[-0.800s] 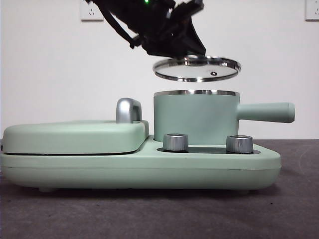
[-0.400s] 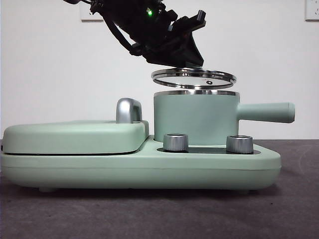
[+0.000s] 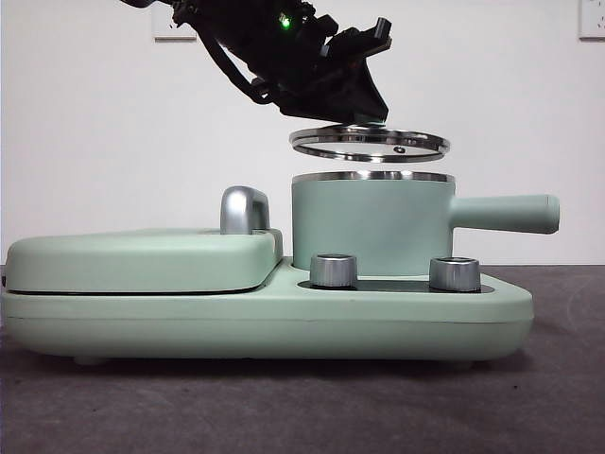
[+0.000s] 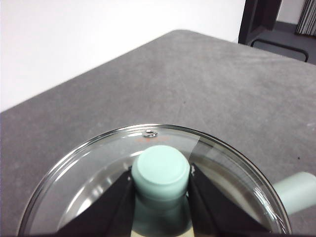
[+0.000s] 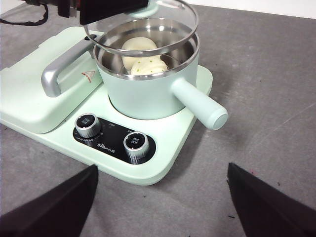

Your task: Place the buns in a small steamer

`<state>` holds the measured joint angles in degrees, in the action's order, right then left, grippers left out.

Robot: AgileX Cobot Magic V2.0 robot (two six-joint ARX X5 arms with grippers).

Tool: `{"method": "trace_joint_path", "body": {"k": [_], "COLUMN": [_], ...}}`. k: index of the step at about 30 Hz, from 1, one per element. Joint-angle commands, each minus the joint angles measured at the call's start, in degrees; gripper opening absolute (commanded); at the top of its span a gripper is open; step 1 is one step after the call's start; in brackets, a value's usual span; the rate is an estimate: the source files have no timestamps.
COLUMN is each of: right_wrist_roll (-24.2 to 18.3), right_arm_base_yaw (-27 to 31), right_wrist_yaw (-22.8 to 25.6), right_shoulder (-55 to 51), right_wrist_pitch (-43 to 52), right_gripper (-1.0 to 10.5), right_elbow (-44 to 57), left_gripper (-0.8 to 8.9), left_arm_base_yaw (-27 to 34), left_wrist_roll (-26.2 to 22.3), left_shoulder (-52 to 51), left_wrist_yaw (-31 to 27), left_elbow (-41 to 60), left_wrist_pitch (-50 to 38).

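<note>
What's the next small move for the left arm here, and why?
Probably lower the glass lid straight down onto the small steamer. The left hand is shut on the lid's knob, the lid hangs just above the steel rim, slightly tilted, and both buns already sit inside. The right hand waits open, back from the appliance.

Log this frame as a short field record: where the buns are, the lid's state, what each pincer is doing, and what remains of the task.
buns: both inside the small steamer, the smooth bun behind the ridged bun
glass lid: held just above the steamer's rim, slightly tilted, not seated
left pincer: shut on the lid's green knob, above the steamer
right pincer: open, holding nothing, back from the appliance
griddle: closed, beside the steamer
remaining: lid not yet on
</note>
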<state>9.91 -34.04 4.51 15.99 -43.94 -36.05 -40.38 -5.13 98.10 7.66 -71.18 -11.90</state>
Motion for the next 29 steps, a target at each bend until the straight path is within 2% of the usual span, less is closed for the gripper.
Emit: {"method": "trace_joint_path", "body": {"k": [1,29], "right_wrist_roll": [0.66,1.75], "right_arm_base_yaw": [-0.37,-0.37], "right_wrist_yaw": [0.09,0.5], "right_shoulder": [-0.02,-0.02], "right_wrist_pitch": [0.48,0.33], "right_gripper": [4.1,4.1], "right_elbow": [-0.24,-0.24], "left_gripper": [0.11,0.11], "left_arm_base_yaw": [-0.61,-0.5], "left_wrist_roll": [-0.63,-0.15], "left_shoulder": [0.61,1.09], "left_wrist_yaw": [0.63,1.97], "left_elbow": [-0.37,4.09], "left_wrist_pitch": [-2.95,-7.39]}}
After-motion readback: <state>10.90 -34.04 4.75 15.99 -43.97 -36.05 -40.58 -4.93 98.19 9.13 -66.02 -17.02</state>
